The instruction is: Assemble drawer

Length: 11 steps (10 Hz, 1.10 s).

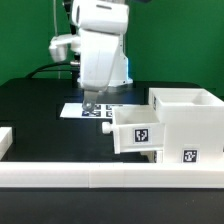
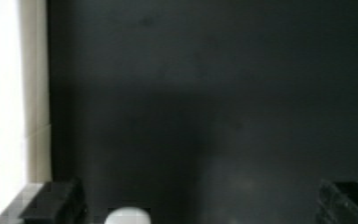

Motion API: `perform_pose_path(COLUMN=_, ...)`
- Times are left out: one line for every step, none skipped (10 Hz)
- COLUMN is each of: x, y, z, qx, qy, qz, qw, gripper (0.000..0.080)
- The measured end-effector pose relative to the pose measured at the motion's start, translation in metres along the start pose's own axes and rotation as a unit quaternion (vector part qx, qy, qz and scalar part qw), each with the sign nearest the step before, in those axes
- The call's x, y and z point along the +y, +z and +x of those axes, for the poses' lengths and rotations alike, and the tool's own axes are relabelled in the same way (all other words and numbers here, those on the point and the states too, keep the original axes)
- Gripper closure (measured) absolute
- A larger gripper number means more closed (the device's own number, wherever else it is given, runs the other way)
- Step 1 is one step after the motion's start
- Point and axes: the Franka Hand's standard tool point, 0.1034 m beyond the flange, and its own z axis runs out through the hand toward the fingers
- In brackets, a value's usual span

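Looking at the black table [image 1: 30, 110], I see my white arm's gripper [image 1: 90, 103] hanging above its bare top in front of the marker board [image 1: 92, 112], its jaws spread wide with nothing between them. Beside the marker board, toward the exterior view's right, stands the drawer housing [image 1: 185, 125], with a knobbed tray [image 1: 136, 131] sticking out of its left side. A low white rail [image 1: 100, 180] lies in front of both.
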Motion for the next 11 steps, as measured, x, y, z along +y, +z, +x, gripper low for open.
perform_pose_path(x=-0.002, y=0.008, z=-0.001, qx=0.003, qy=-0.001, qz=0.001, qw=1.0, gripper=0.0151)
perform_pose_path(x=-0.006, y=0.015, z=0.0, qx=0.009, qy=0.0, qz=0.002, qw=1.0, gripper=0.0151)
perform_pose_path(x=-0.006, y=0.019, z=0.0, qx=0.018, qy=0.009, qz=0.003, qw=1.0, gripper=0.0151)
perform_pose_path(x=-0.003, y=0.021, z=0.004, qx=0.019, qy=0.008, qz=0.003, qw=1.0, gripper=0.0151)
perform_pose_path(x=0.001, y=0.024, z=0.004, qx=0.036, qy=0.0, qz=0.005, qw=0.999, gripper=0.0151)
perform_pose_path(x=0.005, y=0.027, z=-0.002, qx=0.064, qy=0.013, qz=0.007, qw=0.998, gripper=0.0151)
perform_pose_path(x=0.008, y=0.029, z=-0.007, qx=0.082, qy=0.018, qz=0.007, qw=0.996, gripper=0.0151)
perform_pose_path(x=0.01, y=0.03, z=-0.013, qx=0.1, qy=0.02, qz=0.01, qw=0.995, gripper=0.0151)
perform_pose_path(x=0.014, y=0.032, z=-0.019, qx=0.12, qy=0.028, qz=0.015, qw=0.992, gripper=0.0151)
perform_pose_path(x=0.019, y=0.032, z=-0.02, qx=0.127, qy=0.035, qz=0.016, qw=0.991, gripper=0.0151)
perform_pose_path(x=0.02, y=0.033, z=-0.019, qx=0.14, qy=0.049, qz=0.013, qw=0.989, gripper=0.0151)
